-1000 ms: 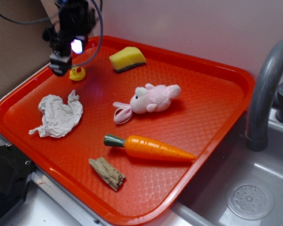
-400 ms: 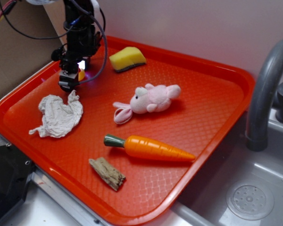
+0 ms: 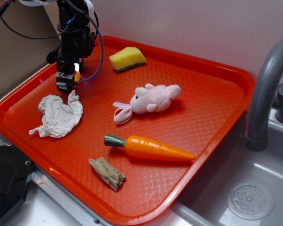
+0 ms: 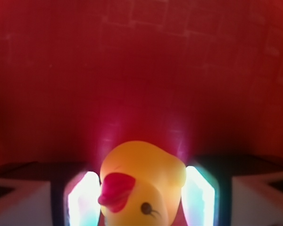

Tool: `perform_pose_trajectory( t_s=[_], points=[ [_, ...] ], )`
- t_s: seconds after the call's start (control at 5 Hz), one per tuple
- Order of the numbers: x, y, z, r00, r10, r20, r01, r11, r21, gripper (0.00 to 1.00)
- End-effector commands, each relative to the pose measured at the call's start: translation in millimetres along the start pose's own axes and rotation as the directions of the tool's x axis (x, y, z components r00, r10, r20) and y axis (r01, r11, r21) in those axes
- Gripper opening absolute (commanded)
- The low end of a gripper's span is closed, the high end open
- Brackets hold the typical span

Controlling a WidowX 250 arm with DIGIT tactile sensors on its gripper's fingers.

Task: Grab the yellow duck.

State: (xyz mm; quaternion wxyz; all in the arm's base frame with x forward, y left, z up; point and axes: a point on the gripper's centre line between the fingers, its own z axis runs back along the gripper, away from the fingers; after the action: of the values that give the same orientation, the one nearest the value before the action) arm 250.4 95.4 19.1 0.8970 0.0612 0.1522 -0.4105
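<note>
The yellow duck [image 3: 77, 76] is a tiny rubber toy with a red beak, at the tray's far left. Only a sliver of it shows behind the arm in the exterior view. In the wrist view the duck [image 4: 144, 169] fills the space between my two fingers [image 4: 82, 200], beak pointing left. My gripper [image 3: 66, 84] is lowered onto the orange tray [image 3: 212, 89] around the duck. The gripper [image 4: 140, 200] is closed on the duck, with one lit pad on each side.
A yellow sponge wedge [image 3: 127, 58] lies at the back. A crumpled white cloth [image 3: 57, 117] lies just in front of the gripper. A pink plush bunny [image 3: 148, 100], a toy carrot [image 3: 151, 147] and a wood piece [image 3: 107, 173] lie further right. A grey faucet [image 3: 266, 89] and sink stand right.
The gripper has come down from above the duck to tray level and now grips the duck. The duck, plainly seen before, is mostly hidden behind the arm.
</note>
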Motion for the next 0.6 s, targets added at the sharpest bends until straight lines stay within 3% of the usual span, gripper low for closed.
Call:
perform_pose_trajectory(
  t_s=[0.0,0.2,0.4],
  points=[
    [29.4,-42.7,94.6,0.808,0.527,0.261,-0.562,0.824,0.077,0.00],
    [30.2,-90.2,150.2,0.748,0.591,0.300,-0.622,0.783,0.009,0.00],
    [16.6,-118.4,176.5,0.657,0.711,0.250,-0.708,0.696,-0.121,0.00]
  ],
)
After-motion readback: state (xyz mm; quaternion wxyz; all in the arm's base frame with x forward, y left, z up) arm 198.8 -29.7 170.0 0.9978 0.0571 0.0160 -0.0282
